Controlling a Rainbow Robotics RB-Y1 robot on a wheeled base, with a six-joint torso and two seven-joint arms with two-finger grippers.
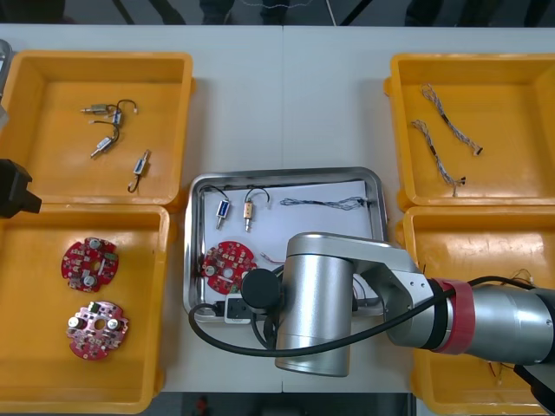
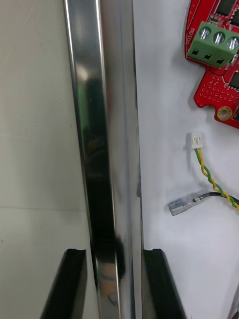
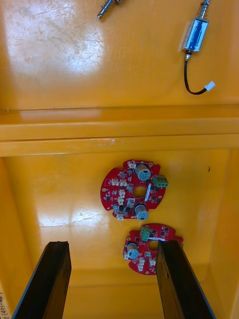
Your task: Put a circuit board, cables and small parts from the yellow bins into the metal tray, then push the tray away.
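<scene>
Right claw (image 2: 112, 254) astride the near rim of the loaded metal tray (image 1: 286, 174), closing to grip it.
The tray sits centre frame on the bench (image 1: 286, 95), holding a circuit board (image 1: 228, 264), small metal parts (image 1: 223, 211) and cables (image 1: 325, 204). The claw's fingers stand apart, one on each side of the rim, which runs lengthwise between them. The tray lies beyond, toward the right of the claw's view. The left claw (image 3: 113, 244), also apart, hovers over the lower-left yellow bin (image 1: 139, 347), so the right arm is nearer.
</scene>
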